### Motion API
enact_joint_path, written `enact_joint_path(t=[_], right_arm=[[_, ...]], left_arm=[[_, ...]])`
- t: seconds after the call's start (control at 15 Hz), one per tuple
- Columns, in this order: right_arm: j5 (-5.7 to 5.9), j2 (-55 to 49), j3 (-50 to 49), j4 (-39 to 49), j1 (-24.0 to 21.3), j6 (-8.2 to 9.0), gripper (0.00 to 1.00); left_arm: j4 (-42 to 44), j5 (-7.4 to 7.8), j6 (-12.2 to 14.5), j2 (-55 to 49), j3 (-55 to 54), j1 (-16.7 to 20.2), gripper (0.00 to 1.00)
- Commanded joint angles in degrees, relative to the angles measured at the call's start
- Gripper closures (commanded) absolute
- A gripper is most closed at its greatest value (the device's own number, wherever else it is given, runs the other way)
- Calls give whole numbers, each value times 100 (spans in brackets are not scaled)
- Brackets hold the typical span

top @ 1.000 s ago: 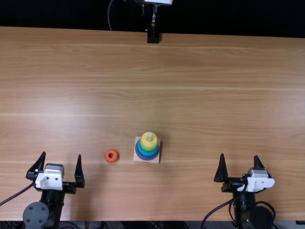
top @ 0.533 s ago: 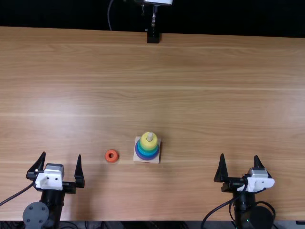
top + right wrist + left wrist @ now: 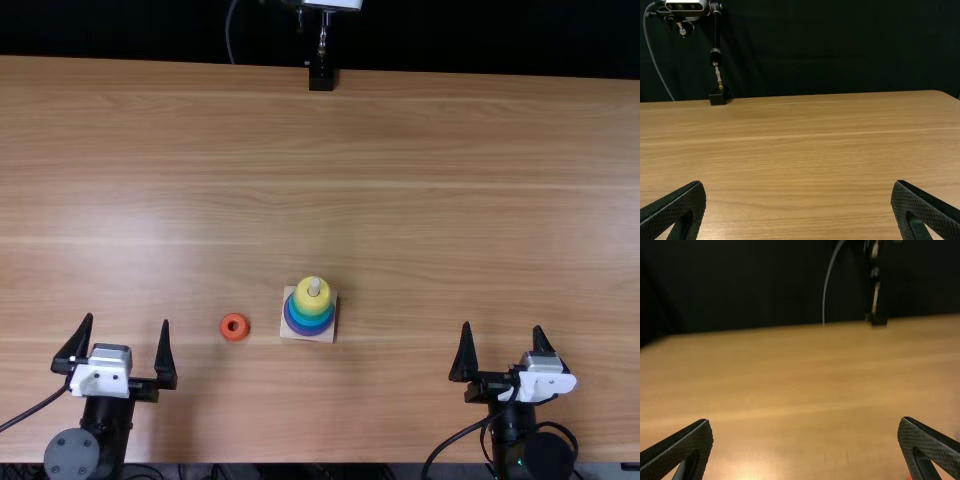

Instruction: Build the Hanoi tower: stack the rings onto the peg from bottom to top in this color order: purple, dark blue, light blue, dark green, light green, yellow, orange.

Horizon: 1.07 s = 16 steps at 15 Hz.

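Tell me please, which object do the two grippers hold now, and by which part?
Nothing is held: the left gripper and the right gripper are both open and empty.

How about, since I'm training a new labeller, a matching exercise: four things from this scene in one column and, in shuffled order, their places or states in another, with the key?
Things:
1. Orange ring
2. Yellow ring
3. Purple ring
4. Right gripper

Places or states:
A. Lowest of the rings on the peg
B. Fingers spread apart
C. Lying on the table, off the peg
D. Uppermost of the rings on the peg

Right pairs: 1-C, 2-D, 3-A, 4-B
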Motion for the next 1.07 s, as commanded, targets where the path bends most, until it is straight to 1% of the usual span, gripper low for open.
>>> enact_joint_path(t=[0.0, 0.27, 0.4, 0.53, 0.6, 0.67, 0.73, 0.8, 0.87, 0.93, 1.0], right_arm=[[47, -73, -86, 31, -12, 8, 0], [47, -73, -86, 31, -12, 8, 0], [47, -73, -86, 31, -12, 8, 0], [47, -73, -86, 31, -12, 8, 0], [47, -73, -86, 31, -12, 8, 0], [47, -73, -86, 31, -12, 8, 0], [47, -73, -86, 31, -12, 8, 0], [47, -73, -86, 31, -12, 8, 0], [47, -73, -86, 31, -12, 8, 0], [47, -73, -86, 31, -12, 8, 0], [47, -73, -86, 31, -12, 8, 0]], left_arm=[[298, 36, 55, 301, 583, 30, 0], [319, 25, 66, 1285, 1700, -40, 0], [298, 14, 66, 1479, 2165, -40, 0], [235, -28, 66, 1716, 2570, -40, 0], [45, -49, 87, 1760, 2763, -49, 0], [-272, -80, 203, 1909, 2974, -49, 0], [-683, -112, 446, 2024, 3229, -49, 0], [-1073, -144, 773, 2173, 3457, -49, 0], [-1368, -144, 1100, 2419, 3659, -49, 0], [-1527, -144, 1363, 2709, 3835, -75, 0], [-1569, -154, 1469, 2859, 3985, -154, 0]])
